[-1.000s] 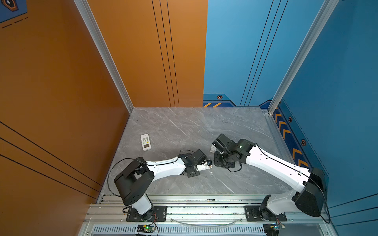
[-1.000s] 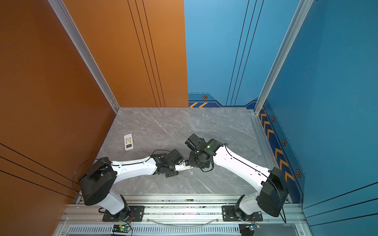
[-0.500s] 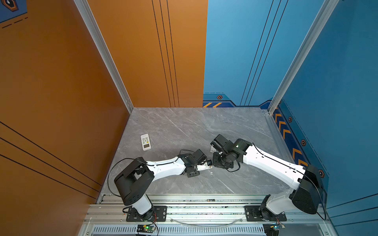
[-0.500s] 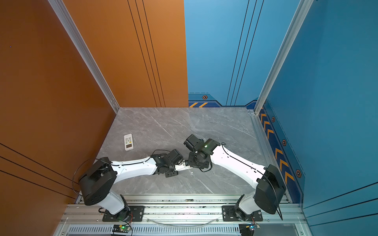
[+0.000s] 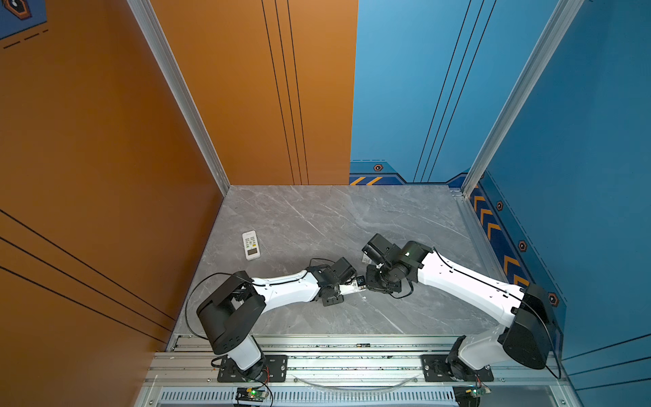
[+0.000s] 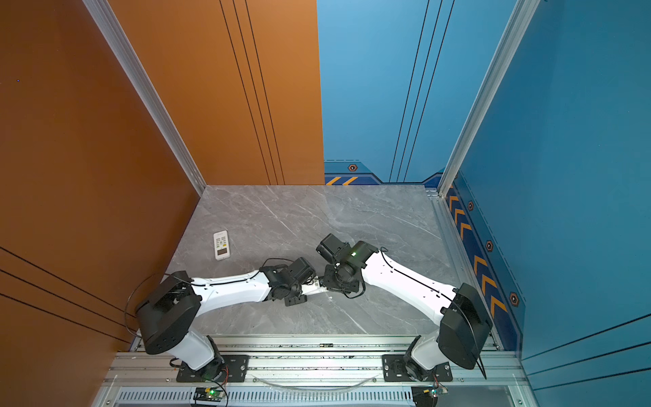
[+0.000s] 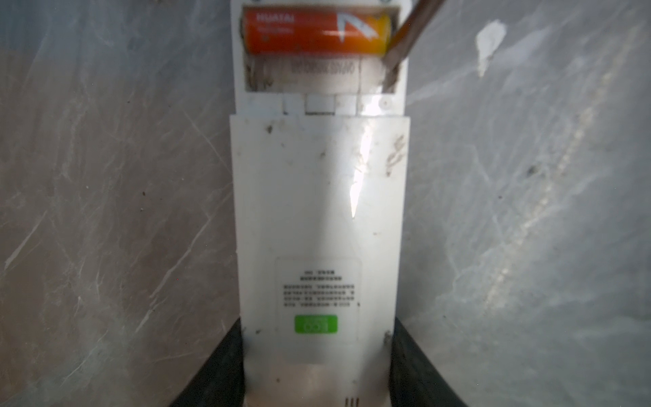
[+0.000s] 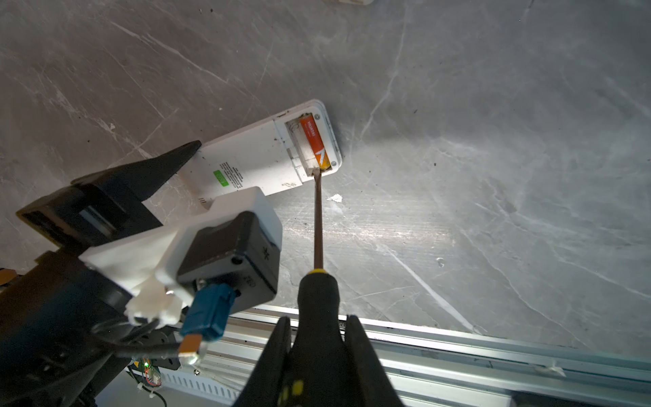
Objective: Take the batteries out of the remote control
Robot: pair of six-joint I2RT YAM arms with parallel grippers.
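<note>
One orange battery (image 7: 317,33) lies crosswise in the open bay of the remote (image 7: 318,211), long axis across its width. Left gripper (image 7: 317,322) clamps remote; right gripper (image 8: 318,320) clamps screwdriver (image 8: 318,225), tip at battery's yellow end.

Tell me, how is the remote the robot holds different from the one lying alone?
The held remote lies back up, opened, with an orange battery inside; the lone remote shows its buttons. The left gripper clamps the held remote; nothing touches the lone remote. Both are white.
</note>
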